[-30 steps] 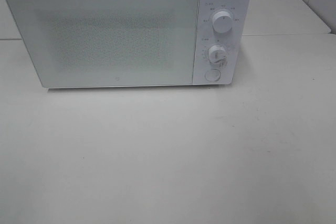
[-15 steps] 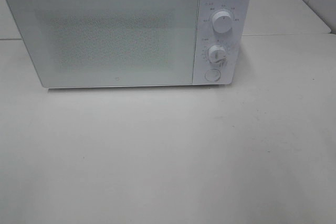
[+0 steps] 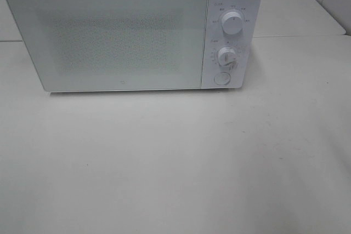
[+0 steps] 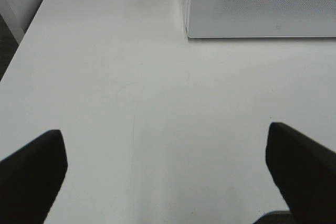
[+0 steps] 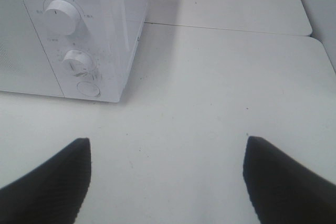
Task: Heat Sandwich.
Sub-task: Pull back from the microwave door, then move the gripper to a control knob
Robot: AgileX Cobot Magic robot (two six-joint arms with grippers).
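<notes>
A white microwave (image 3: 131,31) stands at the back of the white table with its door shut. It also shows in the left wrist view (image 4: 262,3) and the right wrist view (image 5: 68,30). The sandwich and its pink plate are out of view. My left gripper (image 4: 165,177) is open and empty above bare table, in front of the microwave's left corner. My right gripper (image 5: 165,182) is open and empty above bare table, in front and to the right of the control panel. Neither gripper shows in the exterior high view.
The panel carries an upper knob (image 3: 232,23), a lower knob (image 3: 226,57) and a round button (image 3: 221,78). The table (image 3: 175,163) is white with a seam at the right. The table's left edge (image 4: 21,45) shows in the left wrist view.
</notes>
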